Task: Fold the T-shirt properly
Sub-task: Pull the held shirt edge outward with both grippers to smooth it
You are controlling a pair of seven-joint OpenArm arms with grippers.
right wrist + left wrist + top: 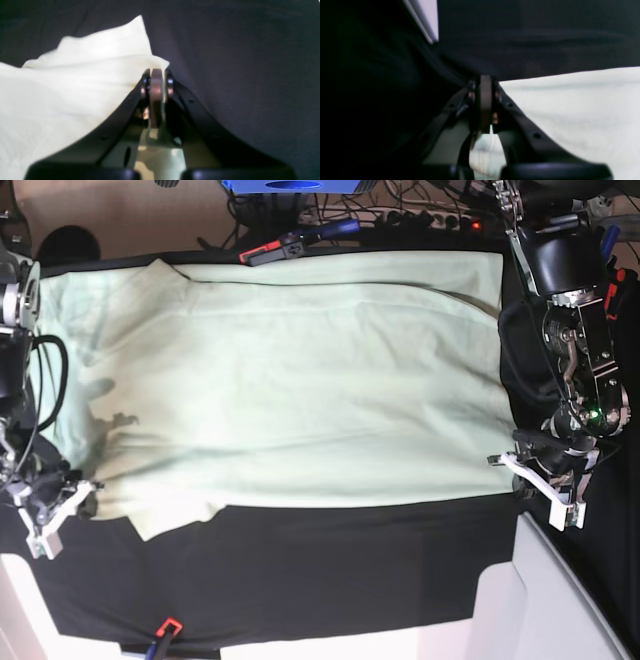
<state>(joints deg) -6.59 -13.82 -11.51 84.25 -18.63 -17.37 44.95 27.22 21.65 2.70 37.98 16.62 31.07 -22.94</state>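
Observation:
The pale mint T-shirt [300,380] lies spread flat on a black cloth [330,560], with its collar end toward the base view's left. My left gripper [500,462] sits at the shirt's lower right corner. In the left wrist view this gripper [485,82] is shut right at the edge where the shirt [570,112] meets the black cloth [532,37]. My right gripper [88,486] is at the lower left edge. Seen from the right wrist, it [157,75] is shut on a raised fold of the shirt [62,87].
A red-and-black clamp [275,250] holds the black cloth at the far edge, and another clamp [165,630] grips it at the near edge. A white panel [530,600] stands at the near right corner. Cables and a power strip [420,215] run behind the table.

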